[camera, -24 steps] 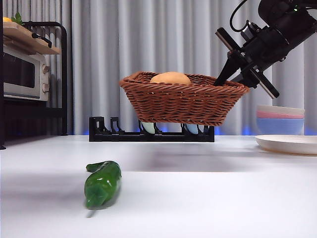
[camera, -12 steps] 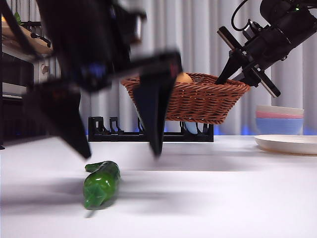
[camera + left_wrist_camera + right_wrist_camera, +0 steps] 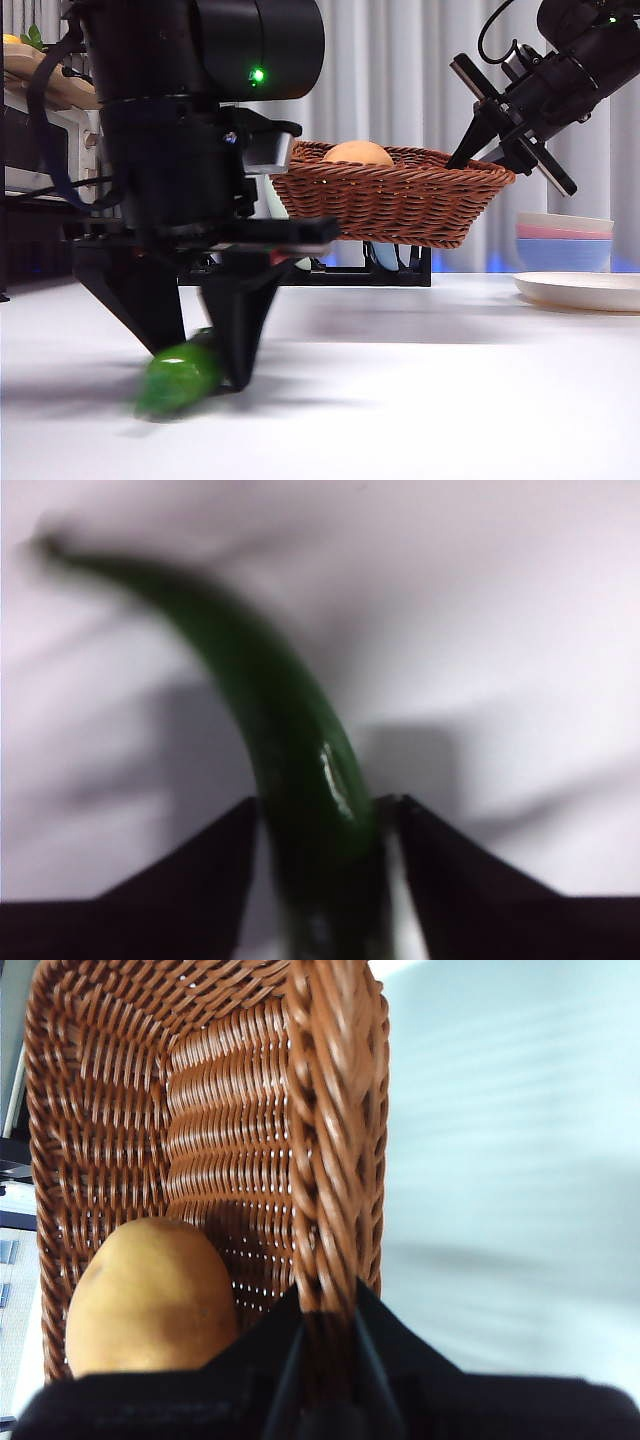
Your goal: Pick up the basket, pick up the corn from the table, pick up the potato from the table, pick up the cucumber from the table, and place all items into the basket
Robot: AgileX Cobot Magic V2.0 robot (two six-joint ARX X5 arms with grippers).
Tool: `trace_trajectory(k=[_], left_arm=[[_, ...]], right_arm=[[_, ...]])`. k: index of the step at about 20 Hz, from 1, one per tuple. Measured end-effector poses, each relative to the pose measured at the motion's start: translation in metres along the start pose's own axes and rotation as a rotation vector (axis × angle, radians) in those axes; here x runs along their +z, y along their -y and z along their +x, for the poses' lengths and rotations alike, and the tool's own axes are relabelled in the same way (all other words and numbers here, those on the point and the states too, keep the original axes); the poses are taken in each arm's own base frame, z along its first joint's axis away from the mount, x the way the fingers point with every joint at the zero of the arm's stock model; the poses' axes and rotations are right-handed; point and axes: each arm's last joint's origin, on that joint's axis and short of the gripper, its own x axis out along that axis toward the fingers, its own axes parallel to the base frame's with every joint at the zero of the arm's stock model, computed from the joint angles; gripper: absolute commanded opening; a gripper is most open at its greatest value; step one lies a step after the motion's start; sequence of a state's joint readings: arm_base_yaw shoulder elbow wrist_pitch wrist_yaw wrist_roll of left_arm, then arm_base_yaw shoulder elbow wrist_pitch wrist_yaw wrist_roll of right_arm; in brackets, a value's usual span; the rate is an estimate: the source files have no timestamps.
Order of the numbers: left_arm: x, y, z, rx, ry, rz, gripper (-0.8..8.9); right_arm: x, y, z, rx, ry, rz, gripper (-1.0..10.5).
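Cucumber (image 3: pixel 178 376) lies on the table (image 3: pixel 440 400), long axis running roughly 7 to 1 o'clock in the front view, stem end away from the camera. Left gripper (image 3: pixel 195 368) straddles it crosswise, jaws narrow, flanking its sides; firm contact unclear. Basket (image 3: pixel 395 200) hangs at 2 o'clock from it, right gripper (image 3: pixel 485 150) clamped on the rim, potato (image 3: pixel 357 154) inside. Lift path looks clear.

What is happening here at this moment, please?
The right tool is shut on the rim of the basket and holds it in the air above the table. The potato lies inside it. The left tool is down at the table with its jaws on either side of the cucumber. No corn is visible.
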State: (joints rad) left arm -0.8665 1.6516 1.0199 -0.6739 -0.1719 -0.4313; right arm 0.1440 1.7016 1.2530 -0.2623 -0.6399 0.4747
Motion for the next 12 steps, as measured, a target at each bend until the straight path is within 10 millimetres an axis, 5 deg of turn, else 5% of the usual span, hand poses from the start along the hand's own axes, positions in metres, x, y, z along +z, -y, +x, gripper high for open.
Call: trace_trajectory(k=[3, 5, 9, 12], left_arm=[[-0.003, -0.005, -0.005, 0.077, 0.023, 0.024, -0.08], [-0.008, -0.010, -0.028, 0.059, 0.066, 0.022, -0.08], [-0.025, -0.033, -0.119, -0.084, 0.348, -0.035, -0.08], [-0.025, -0.057, -0.205, -0.268, 0.704, -0.105, -0.08]], right_arm=[[0.000, 0.000, 0.000, 0.000, 0.000, -0.003, -0.1], [0.000, 0.000, 0.000, 0.000, 0.000, -0.003, -0.1], [-0.001, 0.000, 0.001, -0.005, -0.004, -0.011, -0.1], [-0.008, -0.010, 0.008, 0.000, -0.043, -0.026, -0.1]])
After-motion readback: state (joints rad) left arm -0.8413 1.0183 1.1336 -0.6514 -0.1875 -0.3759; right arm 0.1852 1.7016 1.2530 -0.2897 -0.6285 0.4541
